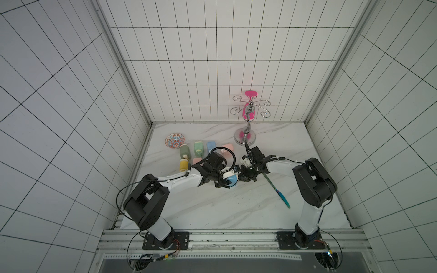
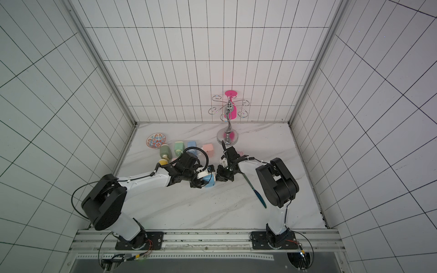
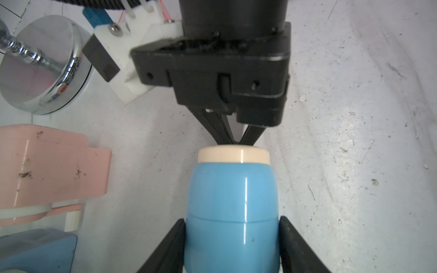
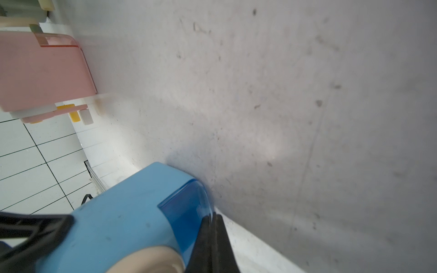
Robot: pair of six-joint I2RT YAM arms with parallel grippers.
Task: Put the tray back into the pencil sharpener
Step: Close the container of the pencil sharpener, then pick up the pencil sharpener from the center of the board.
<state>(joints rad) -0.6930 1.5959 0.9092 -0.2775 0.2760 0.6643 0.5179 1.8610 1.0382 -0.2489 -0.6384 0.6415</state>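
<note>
The pencil sharpener is light blue with a cream end cap. It is held above the marble table, and my left gripper is shut on its body, one finger on each side. It shows in both top views between the two wrists. The tray is the darker, see-through blue piece sitting in the sharpener's end. My right gripper is shut, its fingertips together and touching the tray's edge. In the left wrist view the right gripper meets the cream cap end.
A pink sharpener and the chrome stand's base lie just beyond the blue one. Green, blue and yellow sharpeners and a patterned bowl sit at the back left. A teal-handled tool lies under the right arm.
</note>
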